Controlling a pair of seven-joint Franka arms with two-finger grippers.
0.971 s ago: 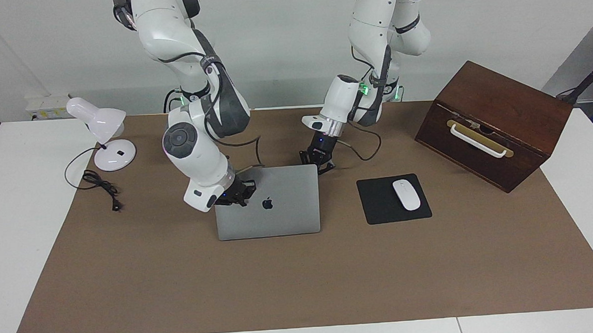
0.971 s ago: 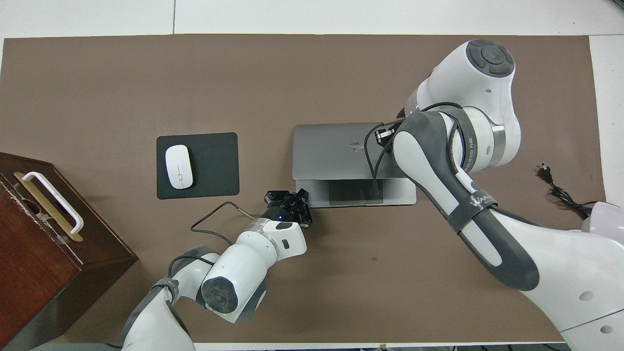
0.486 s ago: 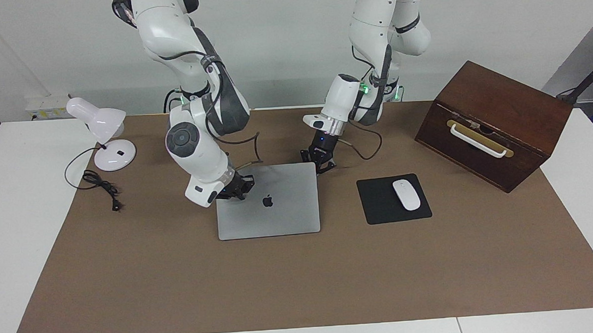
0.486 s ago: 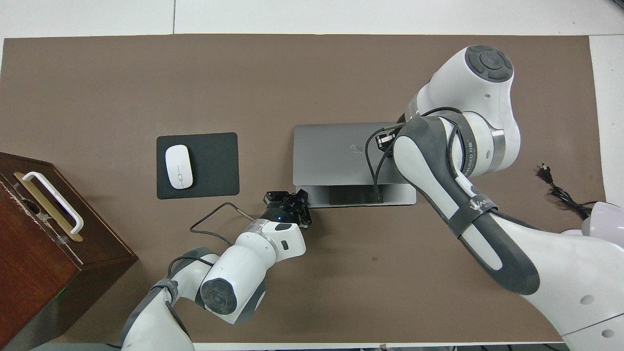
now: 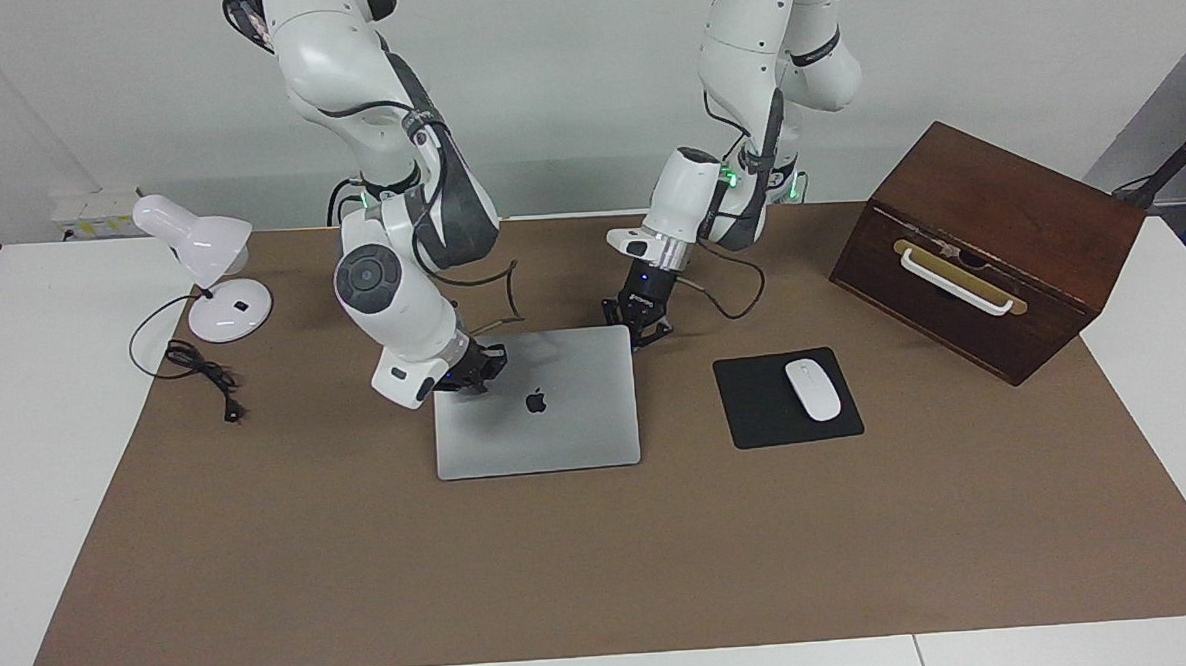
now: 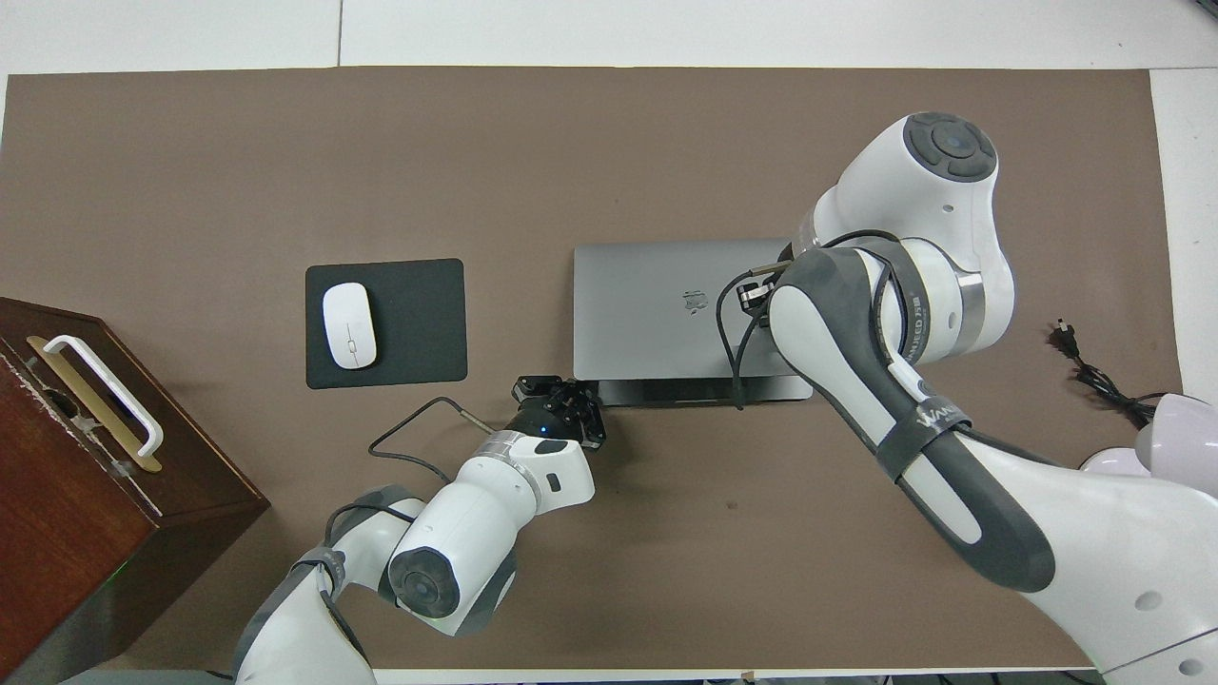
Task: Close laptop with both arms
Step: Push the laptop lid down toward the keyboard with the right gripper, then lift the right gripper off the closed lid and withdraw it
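Laptop lid nearly flat, long axis across table, hinge edge farthest from robots

— Items on the brown mat?
— Black mouse pad with a white mouse on it. Wooden box, white handle, toward the left arm's end.
— Right arm's end?
— White desk lamp on the brown mat, at the mat's edge; its black cord and plug lie on the mat.
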